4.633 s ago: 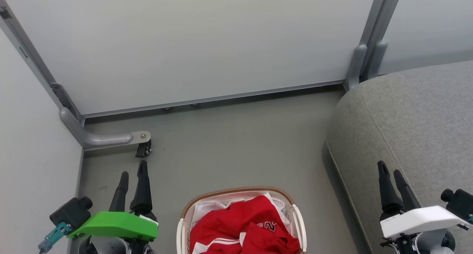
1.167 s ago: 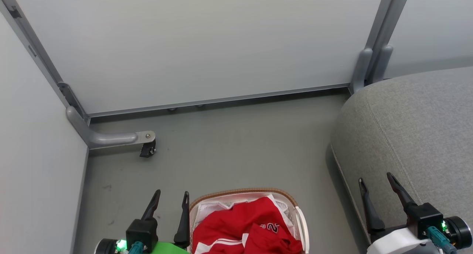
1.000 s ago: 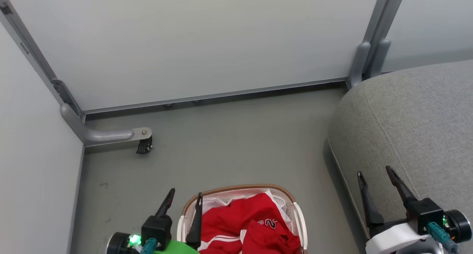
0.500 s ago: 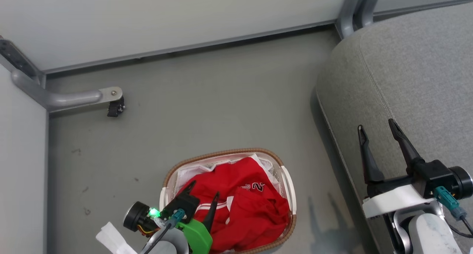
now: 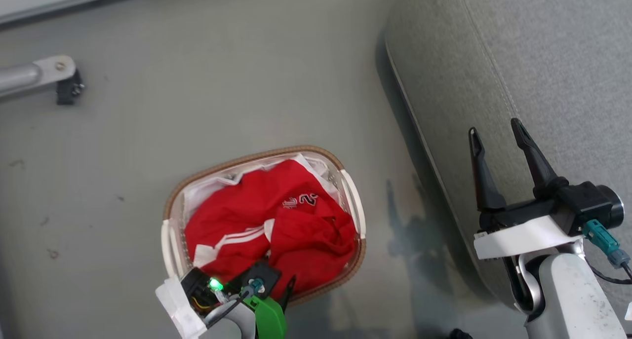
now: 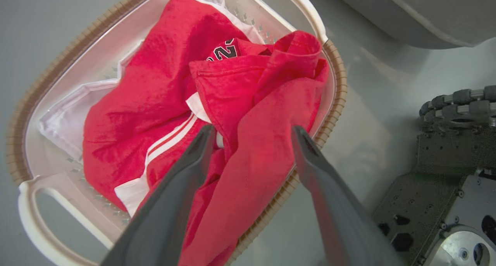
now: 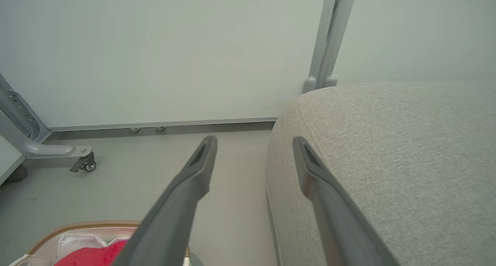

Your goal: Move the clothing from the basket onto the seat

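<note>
Hovering above the near end of the basket (image 5: pixel 256 154), the left gripper (image 6: pixel 252 130) has both fingers spread wide apart, with nothing clamped between them. In the left wrist view the two fingertips straddle a raised fold of the clothing (image 5: pixel 269 220); whether they touch the fabric cannot be determined. The clothing is a heap of red garments with white stripes. All of it lies inside the basket, with white-edged black numerals (image 5: pixel 301 200) facing up towards the far right of the heap. At the near side the fabric reaches the brown woven rim. The white liner (image 5: pixel 207 191) is exposed along the far left of the basket interior. The basket stands on the grey floor (image 5: pixel 197 82), to the left of the seat (image 5: pixel 543 57), with a strip of bare floor between them. The right gripper (image 5: pixel 493 128) is positioned well apart from the basket, at the rounded left edge of the seat. Its fingers are also set wide apart and it carries nothing. In the right wrist view its left finger lies over the floor and its right finger over the seat edge, with both pointing towards a pale wall panel (image 7: pixel 155 45). A grey frame leg with a small black castor (image 5: pixel 66 85) rests on the floor at the far left, well clear of the basket.
</note>
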Motion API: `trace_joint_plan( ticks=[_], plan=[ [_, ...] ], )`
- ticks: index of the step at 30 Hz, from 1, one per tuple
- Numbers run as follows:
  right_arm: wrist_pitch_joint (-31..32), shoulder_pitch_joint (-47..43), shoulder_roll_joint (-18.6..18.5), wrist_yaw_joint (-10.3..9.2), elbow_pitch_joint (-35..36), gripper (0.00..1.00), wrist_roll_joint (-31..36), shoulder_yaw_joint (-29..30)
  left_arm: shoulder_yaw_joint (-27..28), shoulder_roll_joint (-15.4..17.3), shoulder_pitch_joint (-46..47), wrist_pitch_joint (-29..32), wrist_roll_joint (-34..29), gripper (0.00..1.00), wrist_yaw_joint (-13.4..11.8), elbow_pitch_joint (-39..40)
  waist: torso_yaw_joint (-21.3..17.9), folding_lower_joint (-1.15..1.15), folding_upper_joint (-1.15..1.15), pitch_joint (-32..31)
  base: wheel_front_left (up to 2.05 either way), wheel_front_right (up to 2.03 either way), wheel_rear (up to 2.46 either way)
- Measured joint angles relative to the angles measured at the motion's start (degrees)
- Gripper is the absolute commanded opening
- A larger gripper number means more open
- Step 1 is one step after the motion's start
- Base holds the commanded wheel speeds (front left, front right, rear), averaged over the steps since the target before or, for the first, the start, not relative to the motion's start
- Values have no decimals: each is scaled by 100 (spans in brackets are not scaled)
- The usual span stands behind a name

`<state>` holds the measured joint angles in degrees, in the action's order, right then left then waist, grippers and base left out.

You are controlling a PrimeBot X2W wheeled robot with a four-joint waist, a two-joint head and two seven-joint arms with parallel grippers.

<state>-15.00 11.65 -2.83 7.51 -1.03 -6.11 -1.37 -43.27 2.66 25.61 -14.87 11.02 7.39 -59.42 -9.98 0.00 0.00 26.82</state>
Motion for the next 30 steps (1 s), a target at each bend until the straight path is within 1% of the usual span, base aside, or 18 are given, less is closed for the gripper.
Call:
trace_joint_plan(
  ticks=[4, 11, 16, 21, 22, 23, 24, 25, 26, 30],
  plan=[
    [0, 109, -1, 0, 31, 100, -123, -82, -321, 26, 265, 27, 124, 100, 0, -286, -184, 0, 0, 379, 0, 0, 0],
    [0, 324, -1, 0, 66, 100, -305, -277, -694, 188, 580, 19, 361, 100, 0, -599, -491, 1, 0, 979, 0, 0, 0],
    [0, 347, 0, 0, 60, 100, -411, -431, -823, 253, 784, 18, 542, 100, 0, -900, -733, 0, 0, 1304, 0, 0, 0],
    [0, 364, 0, 0, 73, 100, -503, -520, -900, 302, 915, 20, 604, 100, 0, -1121, -930, 0, 0, 1501, 0, 0, 0],
    [0, 364, 0, 0, 71, 100, -513, -530, -914, 303, 919, 26, 625, 93, 0, -1144, -964, 0, 0, 1533, 0, 0, 0],
    [0, 364, 0, 0, 67, 100, -517, -538, -934, 301, 922, 29, 648, 46, 0, -1160, -994, 0, 0, 1558, 0, 0, 0],
    [0, 364, 0, 0, 62, 100, -521, -544, -954, 300, 927, 37, 660, 38, 0, -1172, -1015, 0, 0, 1574, 0, 0, 0],
    [0, 363, 0, 0, 51, 100, -521, -549, -977, 299, 935, 43, 675, 16, 0, -1187, -1033, 0, 0, 1585, 0, 0, 0],
    [0, 363, 1, 0, 35, 100, -521, -552, -994, 298, 942, 42, 692, 0, 0, -1198, -1038, 0, 0, 1582, 0, 0, 0],
    [0, 352, 1, 0, -9, 100, -505, -550, -1056, 280, 954, 24, 712, 0, 0, -1213, -1010, 0, 0, 1507, 0, 0, 0]
  ],
)
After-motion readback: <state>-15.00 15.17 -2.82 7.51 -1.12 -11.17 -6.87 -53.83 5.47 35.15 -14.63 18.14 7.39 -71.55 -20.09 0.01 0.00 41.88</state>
